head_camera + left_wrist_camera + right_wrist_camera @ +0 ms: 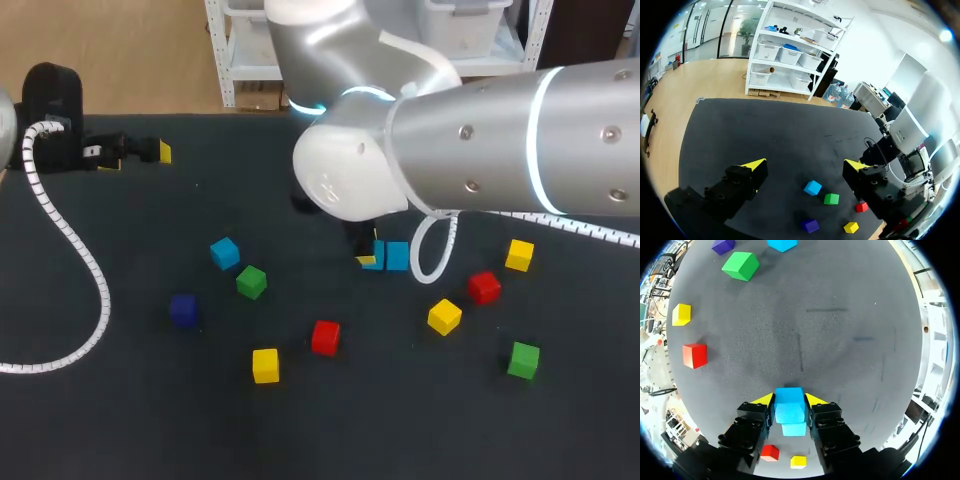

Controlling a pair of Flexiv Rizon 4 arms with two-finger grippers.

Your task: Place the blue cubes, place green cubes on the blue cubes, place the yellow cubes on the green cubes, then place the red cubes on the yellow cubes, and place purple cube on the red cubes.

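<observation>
While the left claw [805,164] hangs spread wide, holding nothing, over the desk's [150,420] ten-o'clock corner, the right claw [789,400] pinches a light blue cube [789,411] between both yellow tips near the desk's middle. A second light blue cube [794,429] sits just behind the held one, under the claw's body. In the head view the pair appear side by side and almost touching, though the right arm [520,140] hides part of them. A third light blue cube [224,252] lies well apart, at nine o'clock from the right claw, with a green cube [251,281] just beside it.
</observation>
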